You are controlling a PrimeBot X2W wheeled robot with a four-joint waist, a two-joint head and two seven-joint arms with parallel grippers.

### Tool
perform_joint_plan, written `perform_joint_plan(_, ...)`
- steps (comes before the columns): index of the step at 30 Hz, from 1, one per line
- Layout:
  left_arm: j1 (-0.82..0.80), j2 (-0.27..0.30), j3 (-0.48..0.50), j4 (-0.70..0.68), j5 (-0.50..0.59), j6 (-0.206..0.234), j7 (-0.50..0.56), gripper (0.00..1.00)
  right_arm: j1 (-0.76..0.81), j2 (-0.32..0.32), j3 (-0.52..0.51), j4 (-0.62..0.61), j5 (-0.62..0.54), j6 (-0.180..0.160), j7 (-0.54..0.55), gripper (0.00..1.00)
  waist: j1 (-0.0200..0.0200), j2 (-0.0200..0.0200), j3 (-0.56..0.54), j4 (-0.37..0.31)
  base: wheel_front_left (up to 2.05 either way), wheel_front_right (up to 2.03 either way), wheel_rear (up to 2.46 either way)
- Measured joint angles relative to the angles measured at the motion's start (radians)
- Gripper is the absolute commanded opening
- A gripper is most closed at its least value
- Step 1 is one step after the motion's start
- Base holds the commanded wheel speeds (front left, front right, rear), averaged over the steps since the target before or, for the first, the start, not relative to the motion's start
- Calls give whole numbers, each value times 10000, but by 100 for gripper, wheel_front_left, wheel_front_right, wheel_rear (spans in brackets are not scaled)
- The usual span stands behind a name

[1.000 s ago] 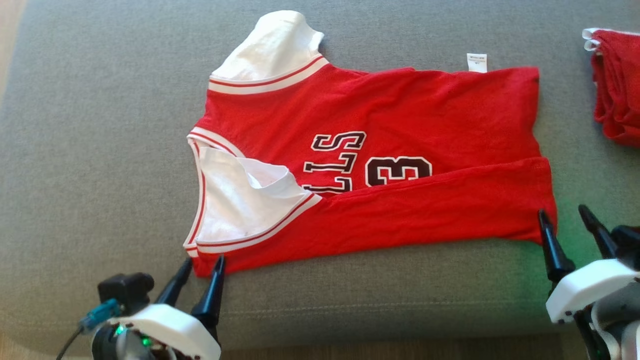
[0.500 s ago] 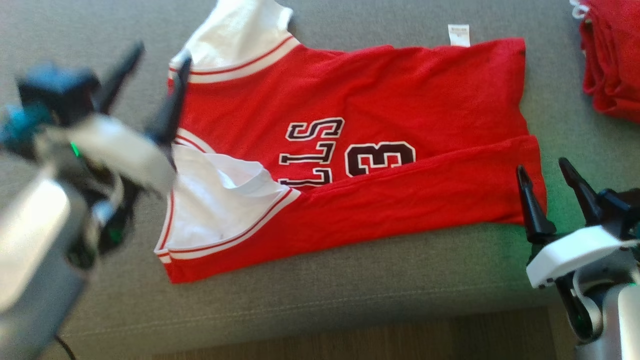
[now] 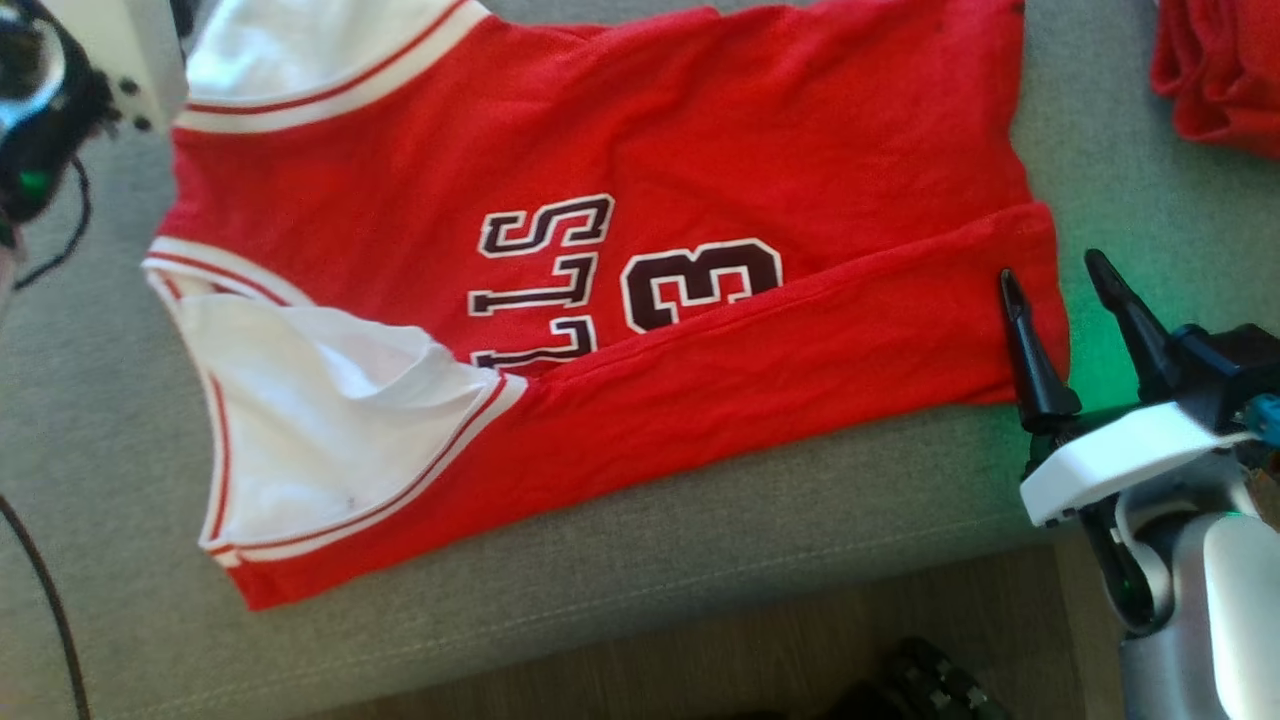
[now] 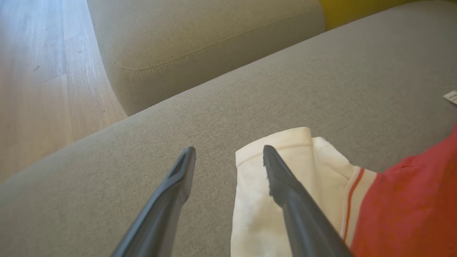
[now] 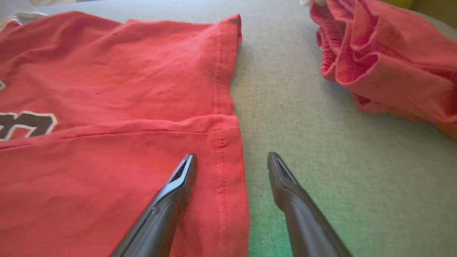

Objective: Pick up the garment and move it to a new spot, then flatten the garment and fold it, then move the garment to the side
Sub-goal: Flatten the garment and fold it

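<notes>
Lying flat across the grey woven sofa cushion [image 3: 700, 540], the red short-sleeved jersey with white sleeves and black lettering [image 3: 600, 300] fills the middle of the head view, with its collar end toward 9 o'clock and its hem toward 3 o'clock. Its near long side is turned over lengthwise and covers the lower part of the lettering. From this, the moving and flattening look done and the first fold made; the far side, a crosswise fold and the move aside appear to be left. The left gripper [image 4: 228, 149], up at 10 o'clock, stands wide and empty, with one finger over the far white sleeve [image 4: 250, 200] and the other over bare cushion. The right gripper [image 5: 232, 156], at 4 o'clock, is equally wide and holds nothing, straddling the stitched hem [image 5: 223, 142]. A crumpled red cloth [image 3: 1220, 80] sits at 2 o'clock, apart from the jersey.
</notes>
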Motion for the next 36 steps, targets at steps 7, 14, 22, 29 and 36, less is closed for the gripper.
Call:
perform_joint_plan(7,-736,-81,-320,1434,268,-242,320,100,-174,50,236,205,40,0,-255,100,-2,0,473,-424,0,0,0)
perform_joint_plan(14,-1194,-82,-621,2311,604,-414,441,100,-486,81,353,351,104,2,-537,100,-3,0,818,-761,0,0,0)
perform_joint_plan(22,-1533,-199,-913,2527,529,-593,351,100,-592,100,362,466,259,2,-644,100,-3,0,900,-816,0,0,0)
perform_joint_plan(29,-1643,-115,-1486,2251,242,-667,537,100,-597,102,345,535,263,2,-719,100,-3,0,869,-794,0,0,0)
perform_joint_plan(36,-1640,357,-2558,1317,-261,-681,673,0,-634,104,347,573,347,2,-729,100,-3,0,848,-811,0,0,0)
